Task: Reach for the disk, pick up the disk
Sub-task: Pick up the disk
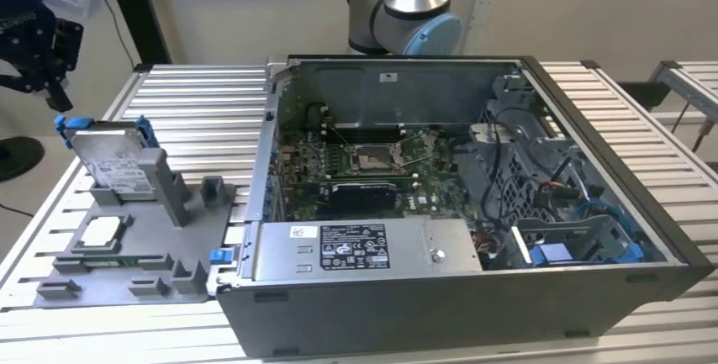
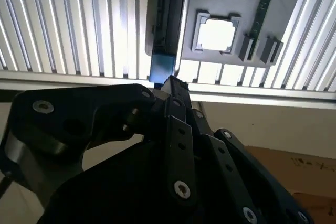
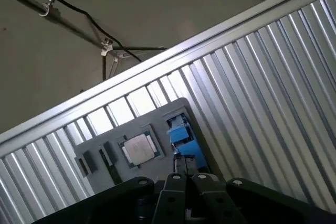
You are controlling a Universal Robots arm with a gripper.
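The tool point(image 1: 54, 95), fingers together, hangs just above the disk point(image 1: 110, 160), not touching. The disk stands on edge, long axis upright, in a grey holder point(image 1: 168, 213) at the bench point(image 1: 191, 103) edge.

Disk point(image 2: 167, 19) — one end hidden behind holder.

No writing can be read. The flat silver-grey metal disk point(image 1: 109, 155) with blue plastic rails, near the slatted metal worktop's point(image 1: 197, 103) edge at the exterior view's left, bears a white label point(image 1: 119, 171); the grey metal box point(image 1: 449, 250) at the open grey computer case's point(image 1: 449, 313) front edge bears a black-and-white label point(image 1: 353, 247), its print too small
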